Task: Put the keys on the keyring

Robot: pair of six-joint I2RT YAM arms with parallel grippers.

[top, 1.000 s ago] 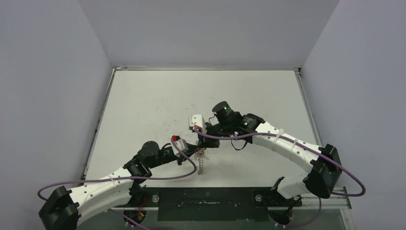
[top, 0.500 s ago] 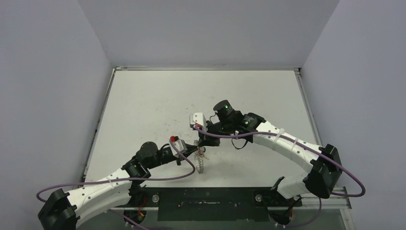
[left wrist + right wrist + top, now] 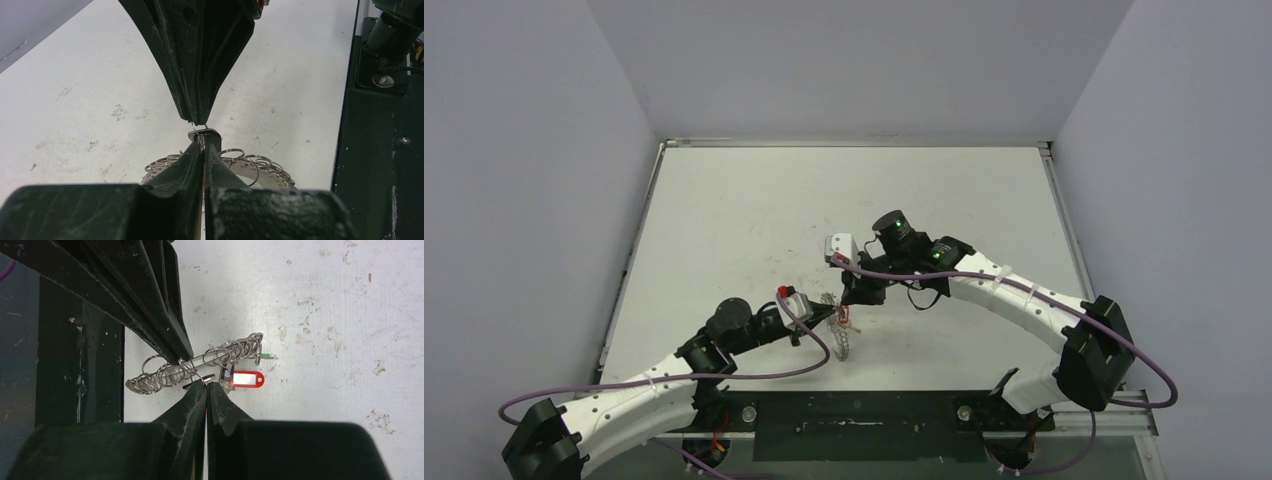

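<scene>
The left gripper (image 3: pixel 202 150) is now pinching fully together, where a second ago its fingers were standing slightly apart. It appears to be nipping a thin wire loop (image 3: pixel 201 139) at its very tip. The right gripper (image 3: pixel 206 386) is staying pressed together and meeting it tip to tip from the far side; I cannot tell what it is holding.

Both are working just above the keyring (image 3: pixel 197 361), which is hanging in the air over the near half of the bench (image 3: pixel 100 75), about midway left to right. This suggests the threading is under way but not finished.

A small dark piece (image 3: pixel 227 372) beside the red tag (image 3: pixel 247 379) may be a key head, though I cannot be sure. The red tag's white window is showing no writing, and a green tag (image 3: pixel 266 356) is sitting just beyond it. No brand is legible anywhere.
</scene>
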